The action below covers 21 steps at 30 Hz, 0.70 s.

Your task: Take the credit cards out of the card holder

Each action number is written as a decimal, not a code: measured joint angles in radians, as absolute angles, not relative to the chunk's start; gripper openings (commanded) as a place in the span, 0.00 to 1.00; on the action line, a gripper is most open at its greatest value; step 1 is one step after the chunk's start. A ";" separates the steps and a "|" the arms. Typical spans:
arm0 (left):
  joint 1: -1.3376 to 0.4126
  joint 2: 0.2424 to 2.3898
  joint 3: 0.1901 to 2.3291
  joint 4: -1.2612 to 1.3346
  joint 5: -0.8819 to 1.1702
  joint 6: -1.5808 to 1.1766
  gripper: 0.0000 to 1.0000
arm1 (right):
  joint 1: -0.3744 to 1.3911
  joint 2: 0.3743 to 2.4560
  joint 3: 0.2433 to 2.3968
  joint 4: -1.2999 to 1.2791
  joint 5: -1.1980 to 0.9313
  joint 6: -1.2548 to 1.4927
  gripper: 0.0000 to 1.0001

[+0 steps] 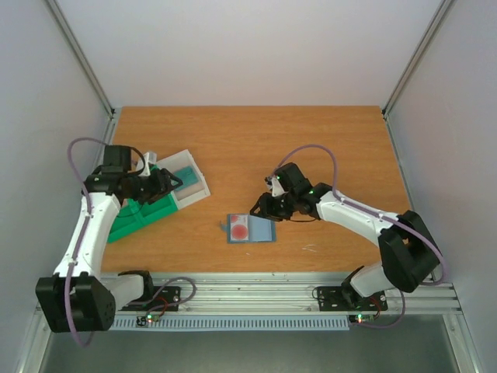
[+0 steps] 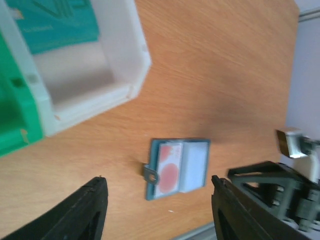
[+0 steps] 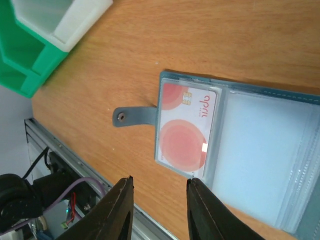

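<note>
The slate-blue card holder (image 1: pixel 262 231) lies open on the table, its snap strap pointing left. A white card with a big red circle (image 1: pixel 239 228) sits in its left pocket and shows clearly in the right wrist view (image 3: pixel 187 130). The right pocket (image 3: pixel 260 150) looks pale and empty. My right gripper (image 1: pixel 257 208) is open and empty, its fingertips (image 3: pixel 122 186) well above the card holder's far edge. A teal card (image 1: pixel 186 172) lies in the clear whitish tray (image 1: pixel 198 191). My left gripper (image 1: pixel 168 182) is open and empty by that tray. A reddish-pink card is not in view.
A green plastic tray (image 1: pixel 140 217) stands at the left under and beside the clear tray. The left wrist view shows the card holder (image 2: pixel 195 165) between its fingers from afar, and the right arm (image 2: pixel 280 192). The table's metal front rail (image 1: pixel 256 291) runs close in front of the card holder.
</note>
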<state>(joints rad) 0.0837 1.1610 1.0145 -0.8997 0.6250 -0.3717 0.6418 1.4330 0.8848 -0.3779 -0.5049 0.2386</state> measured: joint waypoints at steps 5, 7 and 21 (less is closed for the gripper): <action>-0.082 1.104 0.946 -0.828 0.624 -0.437 0.37 | 0.667 1.505 0.879 -0.318 -0.505 0.257 0.30; -0.152 1.103 0.919 -0.799 0.624 -0.475 0.27 | 0.670 1.527 0.879 -0.300 -0.504 0.261 0.28; -0.461 1.234 0.772 -0.497 0.582 -0.662 0.04 | 0.676 1.723 0.879 -0.224 -0.511 0.270 0.20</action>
